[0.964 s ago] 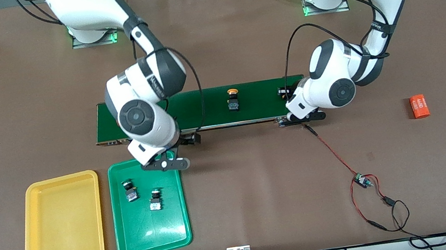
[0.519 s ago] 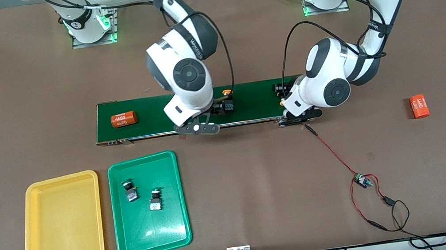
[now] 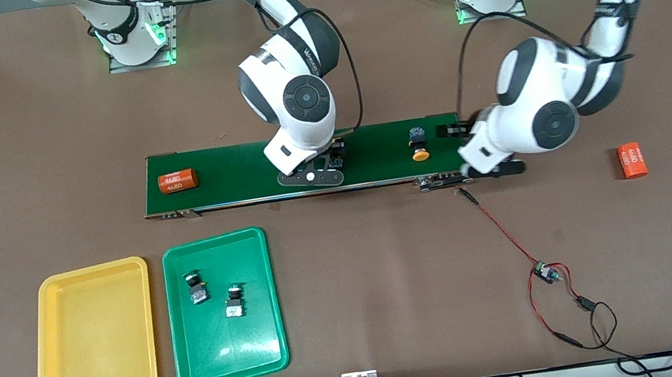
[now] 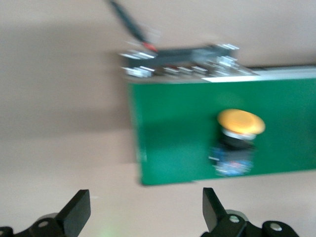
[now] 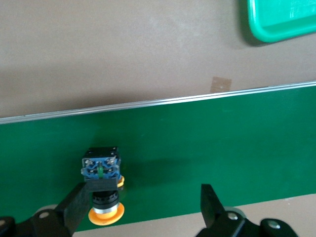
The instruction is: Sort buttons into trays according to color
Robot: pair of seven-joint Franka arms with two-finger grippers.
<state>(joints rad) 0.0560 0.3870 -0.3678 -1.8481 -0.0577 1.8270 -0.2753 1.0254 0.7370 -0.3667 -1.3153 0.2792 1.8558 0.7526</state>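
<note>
Right gripper (image 5: 140, 210): fingers apart, one beside yellow button (image 5: 102, 183); may knock it. Left gripper (image 4: 143, 217): apart, empty, apparently clear of belt.

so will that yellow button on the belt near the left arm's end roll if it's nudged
Probably somewhat: the yellow button lies on its side on the belt, and its domed round cap could rock or pivot. Its blocky body likely stops a full roll. It looks rigid and light.

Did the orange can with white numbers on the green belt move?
Yes. The orange numbered cylinder slid along the dark-green conveyor belt toward the right arm's end.
</note>
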